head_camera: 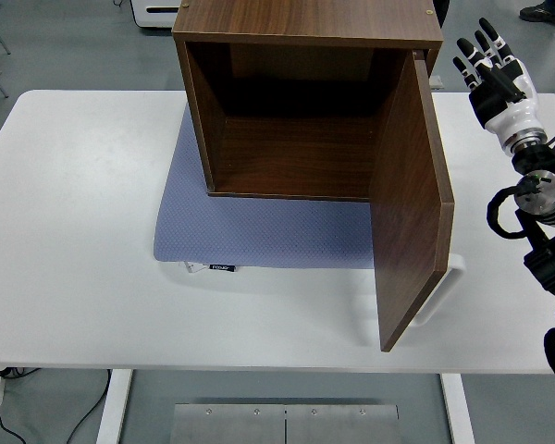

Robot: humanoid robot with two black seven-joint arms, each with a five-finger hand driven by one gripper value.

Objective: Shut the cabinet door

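a dark brown wooden cabinet (305, 102) stands on a blue-grey mat (259, 231) toward the far middle of the white desk (74, 231), its open front facing the near edge. the inside is bare, one compartment with shadowed walls and back. the cabinet door (409, 203) is hinged on the cabinet's right side and stands wide open, swung out toward the near edge of the desk so that it is seen almost edge-on, its lower corner reaching close to the desk's front. a pale handle (441, 289) sticks out from the door's outer face, low down on the right side; its exact shape is hard to make out from this angle.

the mat lies flat under the cabinet and spreads out in front of it and to its left, with a small dark label (222, 267) at its near edge.

the right hand (492, 67), black-fingered with a white back and wrist, is raised to the right of the cabinet's top corner, fingers straight and spread, pointing away from the camera and gripping nothing. it is clear of the door, with a gap between them. the black right arm (546, 222) with its looping cables runs down the picture's right edge.

under the desk, a metal plate (285, 424) shows on the floor.
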